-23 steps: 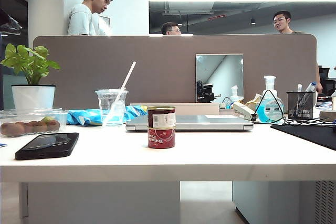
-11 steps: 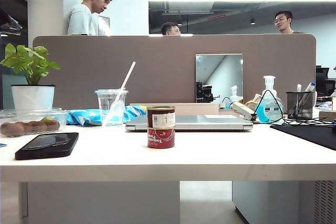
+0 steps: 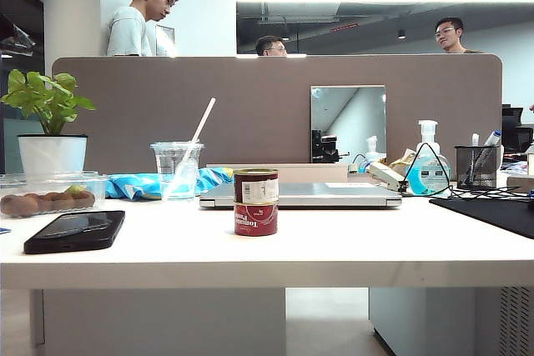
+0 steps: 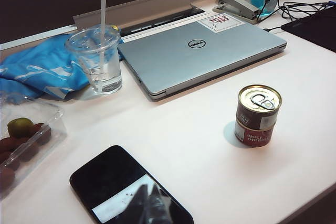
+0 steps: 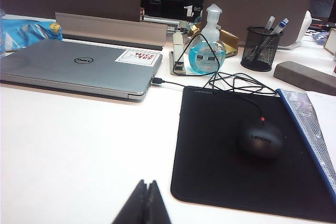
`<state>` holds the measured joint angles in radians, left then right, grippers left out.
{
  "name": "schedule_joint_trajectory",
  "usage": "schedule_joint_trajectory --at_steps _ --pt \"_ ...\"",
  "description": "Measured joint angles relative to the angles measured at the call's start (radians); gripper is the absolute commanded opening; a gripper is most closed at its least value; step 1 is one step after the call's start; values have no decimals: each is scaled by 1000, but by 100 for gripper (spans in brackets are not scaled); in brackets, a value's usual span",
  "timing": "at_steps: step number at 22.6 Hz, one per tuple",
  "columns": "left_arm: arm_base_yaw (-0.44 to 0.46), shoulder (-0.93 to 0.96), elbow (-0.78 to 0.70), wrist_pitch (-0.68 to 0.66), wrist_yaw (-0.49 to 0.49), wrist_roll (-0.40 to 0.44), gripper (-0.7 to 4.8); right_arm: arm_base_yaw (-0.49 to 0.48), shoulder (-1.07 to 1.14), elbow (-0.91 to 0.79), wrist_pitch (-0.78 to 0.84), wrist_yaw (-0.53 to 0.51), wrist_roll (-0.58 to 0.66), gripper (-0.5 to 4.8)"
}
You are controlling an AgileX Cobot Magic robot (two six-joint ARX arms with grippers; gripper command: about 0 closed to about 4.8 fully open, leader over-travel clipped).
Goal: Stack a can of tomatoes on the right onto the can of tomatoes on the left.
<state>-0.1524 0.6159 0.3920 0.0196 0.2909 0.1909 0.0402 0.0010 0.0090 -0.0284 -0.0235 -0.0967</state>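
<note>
1. You have two tomato cans here, already one on top of the other: the upper can (image 3: 256, 186) sits squarely on the lower can (image 3: 256, 219), near the front middle of the white table (image 3: 350, 243), just in front of the closed silver laptop (image 3: 304, 195).
2. From the left wrist view you see the same stack, with the pull-tab lid of the upper can (image 4: 259, 106) facing up and the lower can (image 4: 253, 136) under it, its label upside down.
3. Count one laptop (image 4: 199, 56), one black phone (image 4: 128, 190) lying flat, one clear plastic cup (image 4: 98, 59) with a single straw (image 4: 103, 3), and one clear fruit box (image 4: 23, 142).
4. You also have one blue cloth (image 4: 44, 69) behind the cup and one potted plant (image 3: 50, 127) at the far left of the table.
5. On the right side, count one black mouse pad (image 5: 239, 150) with one mouse (image 5: 260, 137) on it, one sanitizer bottle (image 5: 206, 51), one mesh pen holder (image 5: 261, 48) and one stapler (image 4: 236, 4).
6. Your right gripper (image 5: 143, 205) hangs over bare table beside the mouse pad; its two fingers are pressed together with nothing between them and touch nothing.
7. Your left gripper is shut with nothing between its fingers; its camera looks down at the stack from well away.
</note>
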Motion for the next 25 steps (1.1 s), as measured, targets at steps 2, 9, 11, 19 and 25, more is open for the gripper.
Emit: schedule_joint_trajectory --at_steps 2,9,11,19,25 --pt "0 0 0 0 0 0 -5 0 0 0 0 0 0 -5" --pt "2 -80 -22 2 -40 -13 -5 0 0 0 -1 0 0 -5" --pt "10 -121 -52 21 -41 -34 -5 0 0 0 -2 -1 0 -5" --pt "160 -385 -271 31 -71 -237 -4 -2 0 0 -8 -1 0 -5" --pt "188 -486 -367 42 -71 -274 -4 -2 0 0 -8 -2 0 -5"
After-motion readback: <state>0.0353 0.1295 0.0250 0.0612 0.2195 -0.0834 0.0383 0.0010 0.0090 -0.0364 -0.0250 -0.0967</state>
